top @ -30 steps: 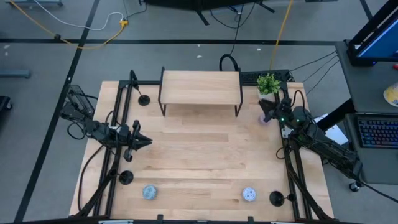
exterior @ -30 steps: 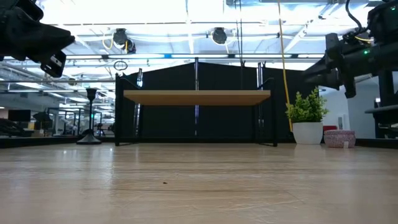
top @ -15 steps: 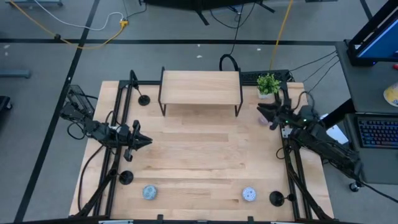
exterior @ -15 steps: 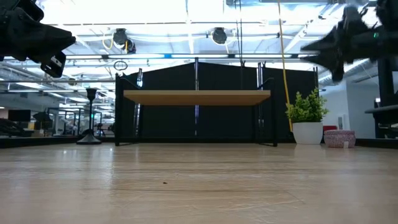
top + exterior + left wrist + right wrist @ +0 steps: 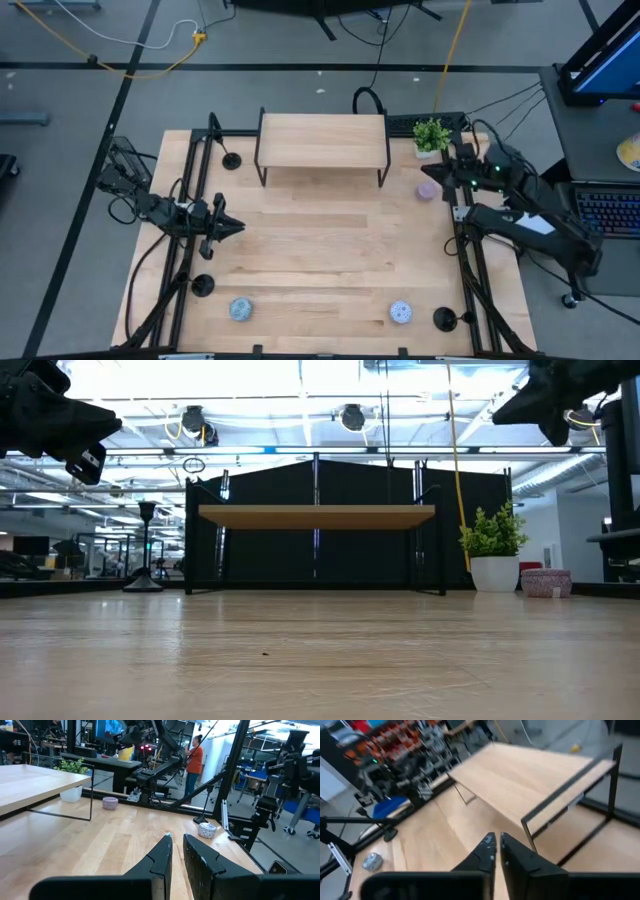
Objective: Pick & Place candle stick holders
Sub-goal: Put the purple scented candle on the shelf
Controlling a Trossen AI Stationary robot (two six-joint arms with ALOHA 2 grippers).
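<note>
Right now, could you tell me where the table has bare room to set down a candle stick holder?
The wide wood between the raised shelf and the two front pucks lies bare. It is crowded along the side rails: candle stick holders, the left gripper, and the plant and lavender puck below the right gripper.

A wooden table (image 5: pixel 320 250) fills the frame's centre, with a wooden shelf on black legs (image 5: pixel 322 140) at its upper middle. Black candle stick holders stand at upper left (image 5: pixel 231 159), lower left (image 5: pixel 203 285) and lower right (image 5: pixel 444 319). Pale pucks (image 5: pixel 240 309) (image 5: pixel 401 313) lie along the bottom edge; a lavender puck (image 5: pixel 427 190) sits right, below a potted plant (image 5: pixel 431 135). The left gripper (image 5: pixel 232 227) hangs at left, the right gripper (image 5: pixel 432 172), seemingly closed, at upper right.
</note>
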